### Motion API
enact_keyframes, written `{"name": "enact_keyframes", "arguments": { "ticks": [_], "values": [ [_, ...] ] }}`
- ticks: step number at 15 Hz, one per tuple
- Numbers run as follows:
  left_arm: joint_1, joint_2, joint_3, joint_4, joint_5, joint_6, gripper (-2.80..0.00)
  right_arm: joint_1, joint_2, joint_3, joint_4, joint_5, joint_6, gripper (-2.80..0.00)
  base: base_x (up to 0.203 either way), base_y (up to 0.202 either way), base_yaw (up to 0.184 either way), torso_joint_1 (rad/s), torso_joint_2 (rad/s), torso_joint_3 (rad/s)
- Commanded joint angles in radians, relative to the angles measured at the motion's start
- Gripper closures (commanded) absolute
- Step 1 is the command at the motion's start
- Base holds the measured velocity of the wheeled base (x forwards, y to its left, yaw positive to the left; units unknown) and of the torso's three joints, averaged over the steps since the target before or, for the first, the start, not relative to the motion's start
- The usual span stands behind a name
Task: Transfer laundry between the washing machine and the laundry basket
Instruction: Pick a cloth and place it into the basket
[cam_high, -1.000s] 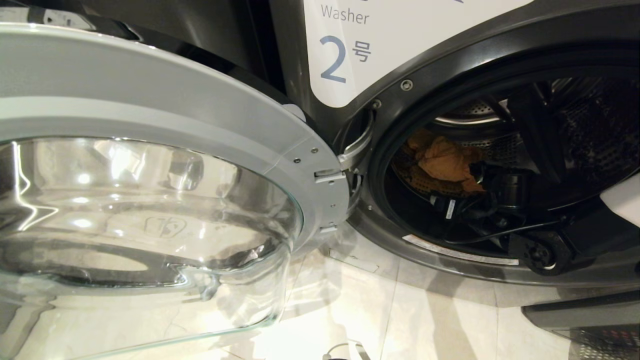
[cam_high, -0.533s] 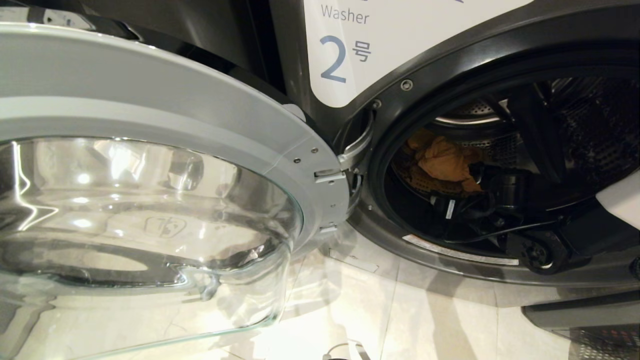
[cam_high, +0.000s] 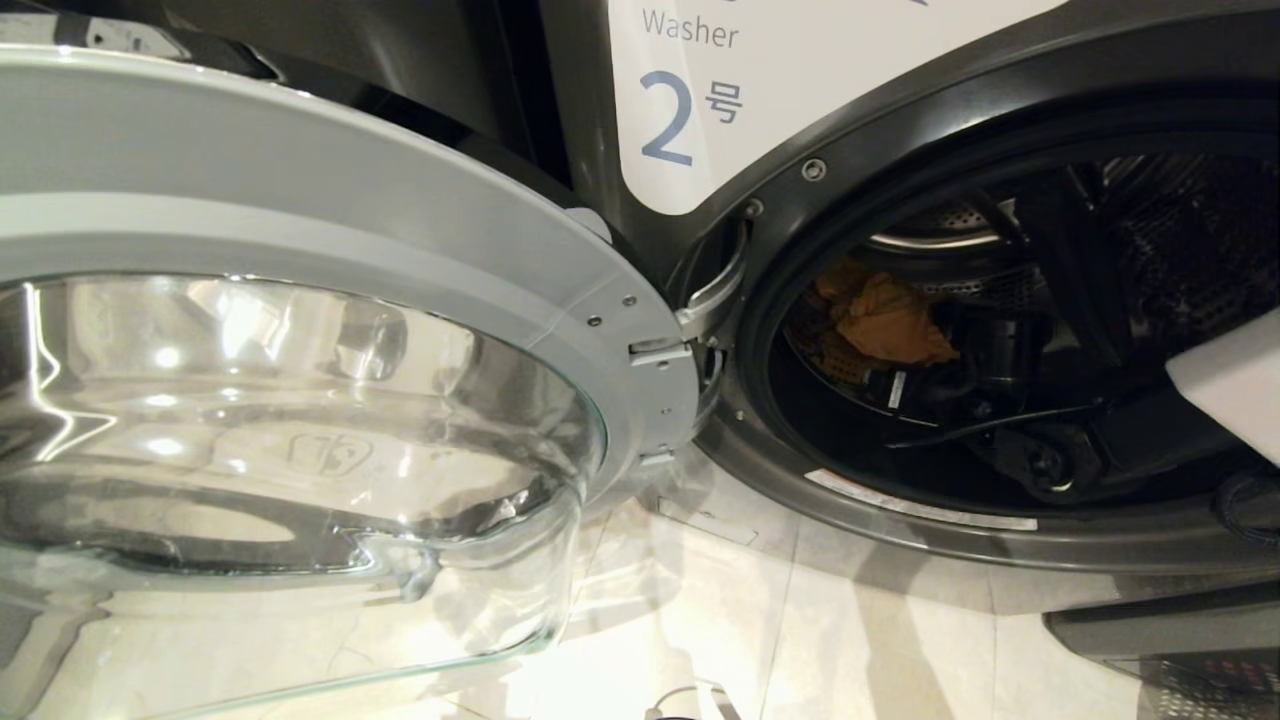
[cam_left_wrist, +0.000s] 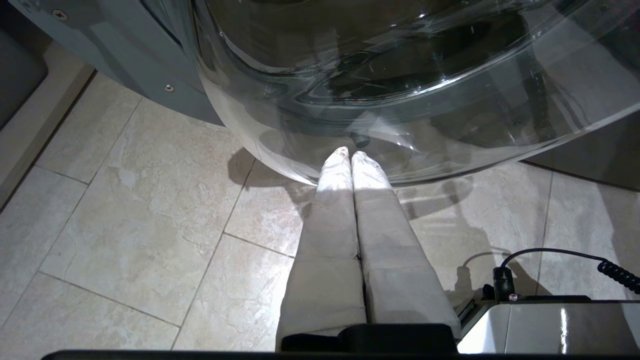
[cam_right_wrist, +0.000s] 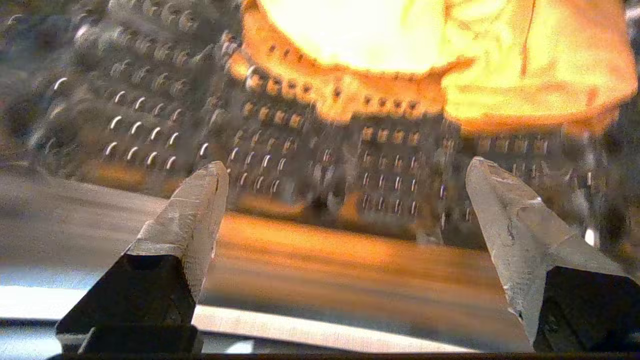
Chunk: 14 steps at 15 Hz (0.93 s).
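While crumpled mustard laundry (cam_right_wrist: 450, 55) lies on perforated steel, right end effector (cam_right_wrist: 345, 170) gapes.

The washing machine (cam_high: 900, 110) is dark grey, with a white label (cam_high: 800, 80) bearing a blue 2. Its open door (cam_high: 300, 250) has a pale grey ring around clear glass. Inside, the drum (cam_right_wrist: 150, 115) is metal, dotted all over with small holes. The laundry (cam_high: 885, 320) there is mustard orange. The floor (cam_left_wrist: 125, 210) is beige mottled tile. The left gripper (cam_left_wrist: 350, 157) is wrapped in white.
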Motion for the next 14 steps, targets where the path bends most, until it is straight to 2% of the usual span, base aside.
{"name": "enact_keyframes", "arguments": {
  "ticks": [1,7,12,14],
  "values": [
    [0.001,0.000,0.000,0.000,0.000,0.000,0.00,-0.006,0.045,-0.063,-0.005,-0.007,-0.006,-2.80,0.000,0.000,0.000,0.000,0.00,0.000],
    [0.001,0.000,0.000,0.000,0.000,0.000,0.00,-0.008,0.206,-0.417,0.082,-0.057,-0.044,-2.80,0.000,0.000,0.000,0.000,0.00,0.000],
    [0.001,0.000,0.000,0.000,0.000,0.001,0.00,-0.011,0.369,-0.751,0.272,-0.112,-0.083,-2.80,0.000,0.000,0.000,0.000,0.00,0.000],
    [0.001,0.000,0.000,0.000,0.000,0.001,0.00,-0.026,0.417,-0.786,0.321,-0.117,-0.105,-2.80,0.000,0.000,0.000,0.000,0.00,0.000]
  ]
}}
